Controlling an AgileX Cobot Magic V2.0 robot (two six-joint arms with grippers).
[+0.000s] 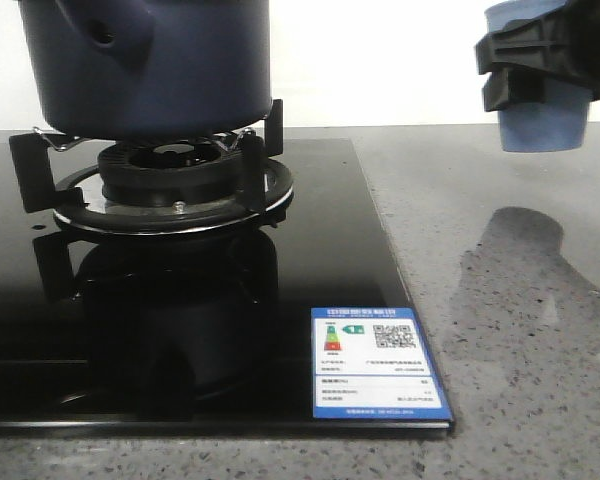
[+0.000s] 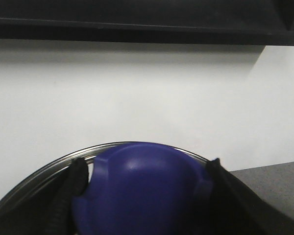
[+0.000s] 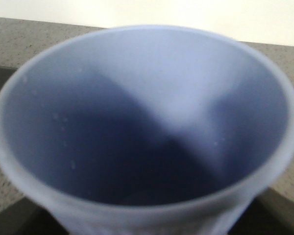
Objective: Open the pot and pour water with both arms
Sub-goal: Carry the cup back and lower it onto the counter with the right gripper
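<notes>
On the speckled grey table, the pot sits on the burner. The right pincer clamps the cup aloft, empty but for droplets; the left pincer grips the lid knob.

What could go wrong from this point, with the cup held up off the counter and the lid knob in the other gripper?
1. The right gripper holds the cup in mid-air beside the stove; a loose grip could drop it onto the counter.
2. The left gripper clasps the lid knob only by its rounded sides, so the lid might slip.
3. The pot sits on narrow burner supports; a knock could shift it.
</notes>
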